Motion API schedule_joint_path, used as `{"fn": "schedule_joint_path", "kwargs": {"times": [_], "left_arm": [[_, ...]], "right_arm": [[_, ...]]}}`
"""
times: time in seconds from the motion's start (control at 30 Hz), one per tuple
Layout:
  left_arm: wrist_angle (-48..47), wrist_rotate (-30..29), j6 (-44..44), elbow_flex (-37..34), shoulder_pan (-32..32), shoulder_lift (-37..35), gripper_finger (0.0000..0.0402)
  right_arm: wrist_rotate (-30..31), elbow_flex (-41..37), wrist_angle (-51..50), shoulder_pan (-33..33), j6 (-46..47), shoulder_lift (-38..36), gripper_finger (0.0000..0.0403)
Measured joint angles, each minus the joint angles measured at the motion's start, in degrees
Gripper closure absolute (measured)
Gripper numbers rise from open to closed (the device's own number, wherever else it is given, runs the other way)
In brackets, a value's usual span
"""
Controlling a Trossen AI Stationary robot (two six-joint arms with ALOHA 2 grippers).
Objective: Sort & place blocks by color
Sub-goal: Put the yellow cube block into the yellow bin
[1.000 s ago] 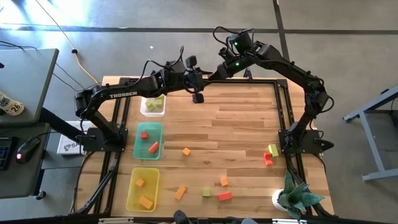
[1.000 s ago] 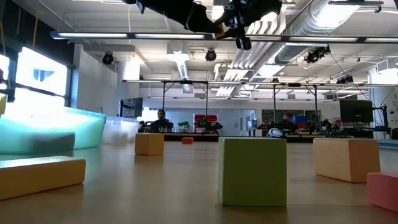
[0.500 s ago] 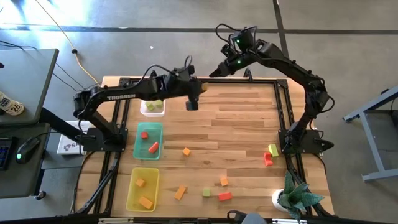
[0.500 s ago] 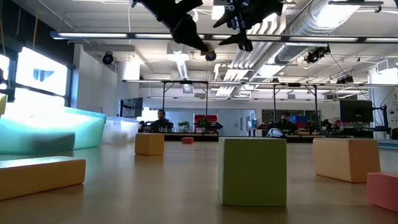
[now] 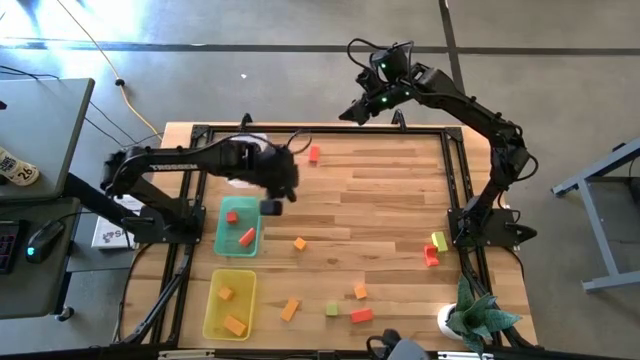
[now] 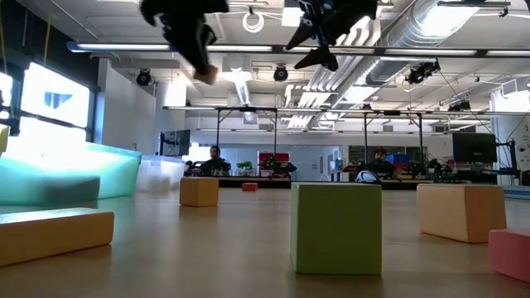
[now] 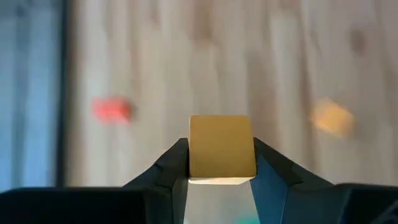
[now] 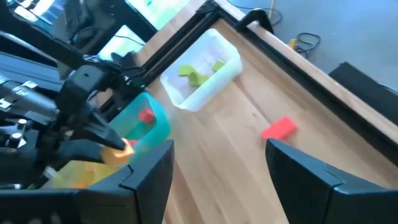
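My left gripper point(image 5: 271, 206) hangs over the right rim of the green tray point(image 5: 238, 240), shut on an orange cube point(image 7: 222, 144). My right gripper point(image 5: 350, 112) stands open in the air over the table's far edge, with nothing between its fingers point(image 8: 149, 171). A red block point(image 5: 314, 153) lies flat on the table just below it. Loose blocks lie on the near right part of the table: orange point(image 5: 299, 243), yellow-green point(image 5: 439, 241), red point(image 5: 361, 316). My left gripper pinches the orange cube by two opposite side faces point(image 7: 194, 155) between its two fingers point(image 7: 171, 173). The fingers slant down toward the table. The cube sits level in the hold, lifted well clear of the table and the trays point(image 6: 207, 74).
A clear tray point(image 8: 202, 68) with yellow-green blocks stands at the far left, half under my left arm. Red blocks lie in the green tray, and orange ones in the yellow tray point(image 5: 230, 303) nearer the front. A potted plant point(image 5: 470, 318) stands at the near right corner.
My right gripper has opened and stayed at the far edge. My left gripper, shut on the orange cube, has drawn away from it toward the table's left and near side, tipping downward, and now hangs by the green tray.
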Motion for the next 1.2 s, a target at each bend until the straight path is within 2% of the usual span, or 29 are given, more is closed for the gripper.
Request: {"fn": "schedule_joint_path", "kwargs": {"times": [0.2,0.4,0.53,0.7,0.87,1.03,1.2], "left_arm": [[-13.70,4.10,-15.64,0.00,-7.89,-2.29,0.0292],[-18.01,5.28,-30.74,-0.07,-20.30,-2.25,0.0292],[-17.06,7.18,-39.66,-2.17,-28.31,-2.25,0.0291],[-16.26,13.23,-52.03,-5.67,-36.06,-2.24,0.0291],[-6.52,16.97,-60.23,-9.12,-42.34,-2.21,0.0291],[0.60,16.72,-66.71,-13.34,-45.93,-2.18,0.0291],[2.33,17.63,-72.61,-16.43,-46.29,-2.16,0.0279]], "right_arm": [[1.40,0.02,0.09,0.00,-4.66,0.00,0.0164],[4.17,0.02,0.15,0.00,-4.96,0.00,0.0164],[5.68,0.02,0.15,0.00,-5.58,-0.02,0.0164],[6.18,0.02,0.15,0.00,-8.49,-0.02,0.0164],[6.18,0.02,0.14,0.00,-9.34,-0.02,0.0164],[6.18,0.02,0.15,0.00,-9.81,-0.02,0.0164],[6.18,0.03,0.11,0.00,-9.83,-0.02,0.0164]]}}
